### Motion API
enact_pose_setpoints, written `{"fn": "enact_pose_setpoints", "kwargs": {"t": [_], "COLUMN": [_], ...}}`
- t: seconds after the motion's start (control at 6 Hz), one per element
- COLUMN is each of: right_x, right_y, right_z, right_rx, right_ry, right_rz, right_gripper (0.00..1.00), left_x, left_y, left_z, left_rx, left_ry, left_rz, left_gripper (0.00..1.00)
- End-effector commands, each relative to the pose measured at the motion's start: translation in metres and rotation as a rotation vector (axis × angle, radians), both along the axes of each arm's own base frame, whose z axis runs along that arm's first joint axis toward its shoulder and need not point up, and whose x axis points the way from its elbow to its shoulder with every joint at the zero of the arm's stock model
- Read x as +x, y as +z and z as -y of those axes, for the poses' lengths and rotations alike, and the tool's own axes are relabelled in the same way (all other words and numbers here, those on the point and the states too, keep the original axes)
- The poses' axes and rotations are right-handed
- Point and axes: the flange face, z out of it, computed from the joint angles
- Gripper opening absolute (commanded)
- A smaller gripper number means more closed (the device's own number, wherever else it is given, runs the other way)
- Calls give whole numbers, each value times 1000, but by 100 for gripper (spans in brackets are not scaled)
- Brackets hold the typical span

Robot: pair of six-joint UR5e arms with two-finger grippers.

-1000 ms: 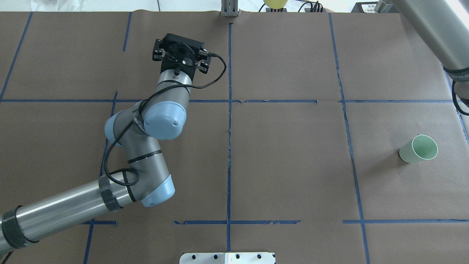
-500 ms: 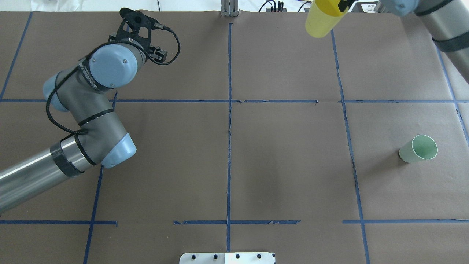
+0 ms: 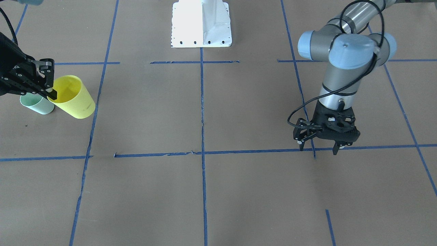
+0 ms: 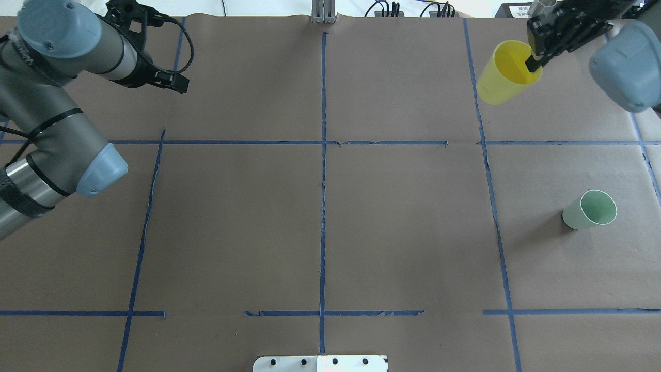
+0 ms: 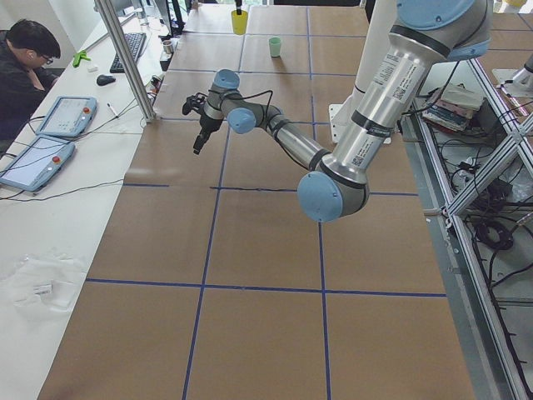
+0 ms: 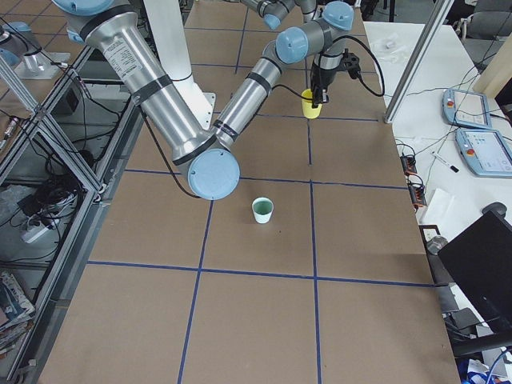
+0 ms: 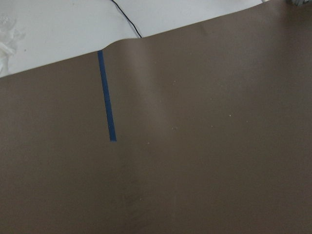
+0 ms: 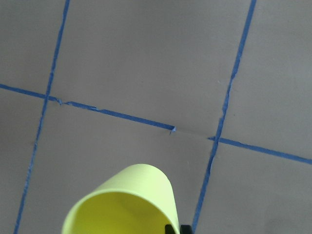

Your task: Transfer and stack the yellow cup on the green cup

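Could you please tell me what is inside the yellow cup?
One finger of the right gripper dips inside the yellow cup, pinching its rim. The visible inner wall is otherwise bare; its bottom is not clearly visible.

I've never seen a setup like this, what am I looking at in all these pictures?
These are two robot arms at a brown table marked with blue tape, photographed at one moment by several cameras: one above and behind the robot, one facing it, one at each table end, one on each wrist. The right gripper pinches the rim of a yellow cup and holds it nearly upright above the table. A green cup stands alone on the table, mouth up. The left gripper is open and empty, on the other side. The right wrist camera shows the yellow cup's mouth; the left one shows mostly table.
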Motion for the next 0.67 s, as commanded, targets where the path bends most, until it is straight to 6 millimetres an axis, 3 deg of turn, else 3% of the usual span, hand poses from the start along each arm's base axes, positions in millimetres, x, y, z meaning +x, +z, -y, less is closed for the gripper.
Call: {"fn": "enact_pose_setpoints", "kwargs": {"t": [0.0,0.17,0.33,0.5], "right_x": [25,32,38,45], "right_y": [54,76,110,141], "right_z": [-63,-78,-93,-102], "right_rx": [-11,-46,-103,-87], "right_ry": [-12,-11,-9,-11], "right_rz": [-27,-41,-76,-127], "right_gripper": [0,0,0,0], "left_x": [-69,-115,-141,-146], "left_y": [35,48,42,44], "left_z": [-2,-12,-34,-47], "left_rx": [-104,-102,-155,-181], "left_ry": [150,238,246,244], "left_rz": [-38,-8,25,42], "left_gripper": [100,100,100,100]}}
